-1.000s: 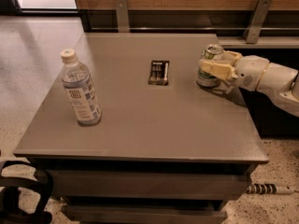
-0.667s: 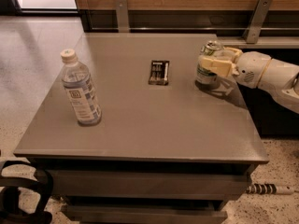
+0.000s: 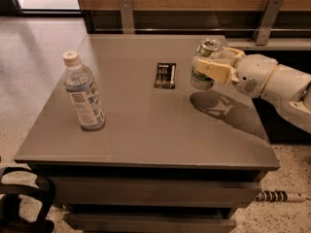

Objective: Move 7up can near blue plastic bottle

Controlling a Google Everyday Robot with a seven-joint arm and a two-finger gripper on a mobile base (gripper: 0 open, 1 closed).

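Note:
The 7up can (image 3: 202, 78), green and white with a silver top, is held in my gripper (image 3: 210, 65) above the right part of the grey table (image 3: 146, 130); its shadow falls on the tabletop below. The gripper's cream fingers (image 3: 211, 70) are shut around the can's middle, and the white arm comes in from the right. The blue plastic bottle (image 3: 83, 92), clear with a white cap and a blue-and-white label, stands upright on the left side of the table, well apart from the can.
A small dark flat packet (image 3: 165, 75) lies on the table between bottle and can. A wooden wall with metal brackets (image 3: 127, 14) runs behind the table. A black object (image 3: 19, 205) sits on the floor at lower left.
The gripper has lifted the can off the tabletop and carried it leftward, toward the packet. The bottle and packet have not moved.

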